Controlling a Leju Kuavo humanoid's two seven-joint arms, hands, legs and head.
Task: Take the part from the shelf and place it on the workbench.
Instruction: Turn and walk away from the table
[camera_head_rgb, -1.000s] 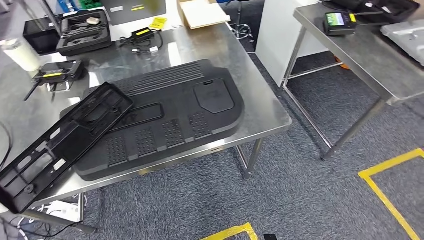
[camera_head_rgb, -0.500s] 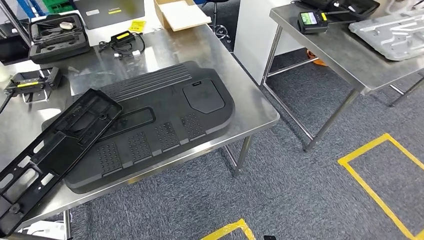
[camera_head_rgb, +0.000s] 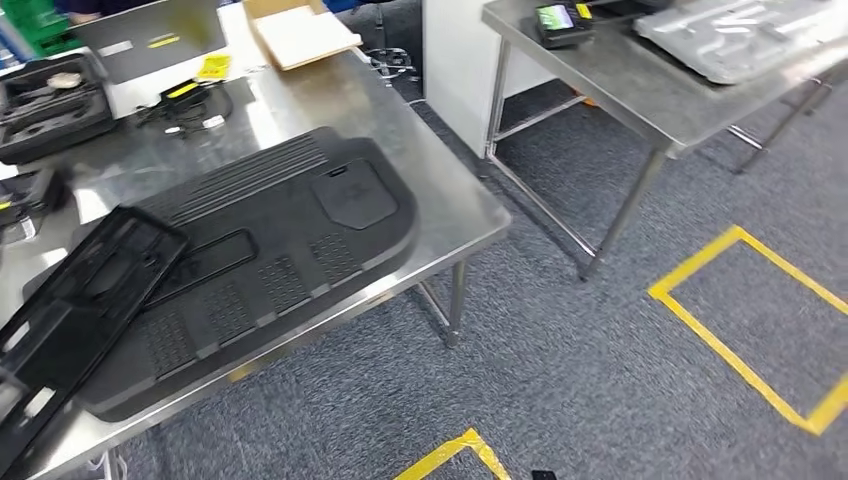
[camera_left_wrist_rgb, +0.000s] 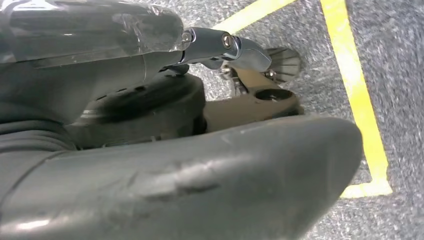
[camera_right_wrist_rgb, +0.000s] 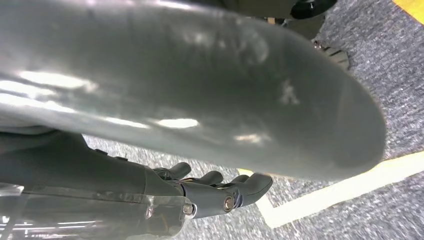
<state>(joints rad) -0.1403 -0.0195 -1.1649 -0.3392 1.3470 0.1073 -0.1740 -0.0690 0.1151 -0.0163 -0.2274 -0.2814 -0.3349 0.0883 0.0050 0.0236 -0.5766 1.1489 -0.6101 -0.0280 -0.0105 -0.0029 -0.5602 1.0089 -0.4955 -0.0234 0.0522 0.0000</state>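
Observation:
A long black frame part lies slanted across the near left of the steel workbench, its far end resting on a large black ribbed panel. My left hand hangs over grey carpet with nothing in it, its dark fingers stretched out beside the thick thumb. My right hand also hangs above the floor, its fingers loosely curved and holding nothing.
A black case, cables and a cardboard box sit at the workbench's far side. A second steel table at the right carries a silver metal panel and a small device. Yellow tape marks the carpet.
The whole picture has slid left: the camera has turned to the right. The parts on the workbench lie as before.

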